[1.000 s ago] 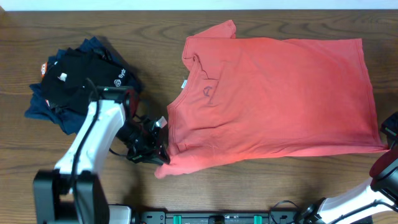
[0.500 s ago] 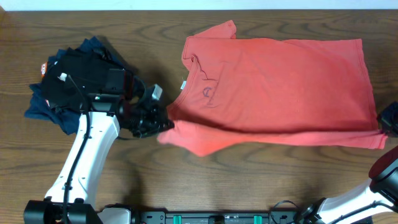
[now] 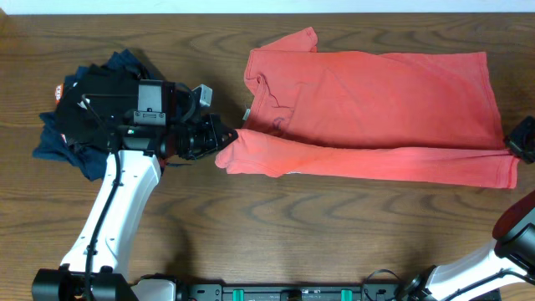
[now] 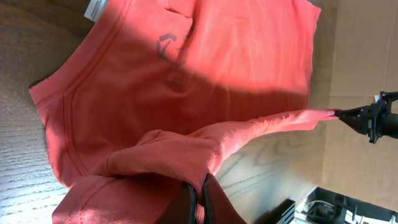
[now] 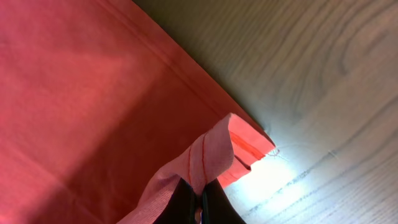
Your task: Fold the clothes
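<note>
You are looking down on one dark wooden table (image 3: 351,242), where one coral-red T-shirt (image 3: 376,100) is lying across the far right part, collar pointing left and hem pointing right. Its near long edge is being held up and doubled over, drawing into a taut band between your two grippers, while the far portion is resting flat on the wood. One heap of dark clothing is sitting well to the left of it: a single black shirt (image 3: 92,104) is lying on top of navy-blue garments (image 3: 54,146), whose number you cannot tell from these views. Two arms are working, one at each end of the band. Your left gripper (image 3: 221,138) is pinching the bunched sleeve end of the T-shirt just beside the collar, and the left wrist view is showing its fingers pressed together on the gathered cloth (image 4: 198,199). Your right gripper (image 3: 517,144) is clamping the hem corner at the table's right edge, its tips closing on a folded, stitched flap (image 5: 198,202). One small dark emblem (image 4: 165,45) is showing below the collar, and one white neck tag (image 3: 247,114) is poking out at the neckline.
</note>
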`<state>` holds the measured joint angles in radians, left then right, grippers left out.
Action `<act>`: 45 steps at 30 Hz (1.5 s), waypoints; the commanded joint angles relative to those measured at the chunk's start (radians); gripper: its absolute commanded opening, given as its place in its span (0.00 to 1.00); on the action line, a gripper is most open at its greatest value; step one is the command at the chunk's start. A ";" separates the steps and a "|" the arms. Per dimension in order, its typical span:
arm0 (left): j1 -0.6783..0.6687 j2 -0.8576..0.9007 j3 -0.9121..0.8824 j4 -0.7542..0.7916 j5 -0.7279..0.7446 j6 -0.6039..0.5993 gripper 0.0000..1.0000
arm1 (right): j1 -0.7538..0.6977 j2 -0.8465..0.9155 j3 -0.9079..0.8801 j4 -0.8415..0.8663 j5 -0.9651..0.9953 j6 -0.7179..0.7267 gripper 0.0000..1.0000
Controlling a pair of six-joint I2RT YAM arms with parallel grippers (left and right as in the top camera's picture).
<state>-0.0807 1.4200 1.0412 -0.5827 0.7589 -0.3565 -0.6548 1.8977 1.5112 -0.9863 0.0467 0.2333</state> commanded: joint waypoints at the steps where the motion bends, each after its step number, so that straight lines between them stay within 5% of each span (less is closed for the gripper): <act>1: -0.001 0.025 0.004 0.006 -0.024 -0.016 0.06 | 0.011 -0.005 -0.010 0.015 -0.003 -0.010 0.01; 37: -0.083 0.223 0.004 0.291 -0.177 -0.016 0.06 | 0.015 0.003 -0.182 0.315 -0.080 -0.010 0.05; 45: -0.083 0.223 0.004 0.297 -0.177 -0.016 0.06 | 0.015 0.003 -0.182 0.343 -0.132 -0.010 0.15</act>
<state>-0.1612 1.6318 1.0412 -0.2890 0.5945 -0.3702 -0.6483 1.8980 1.3365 -0.6487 -0.0612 0.2287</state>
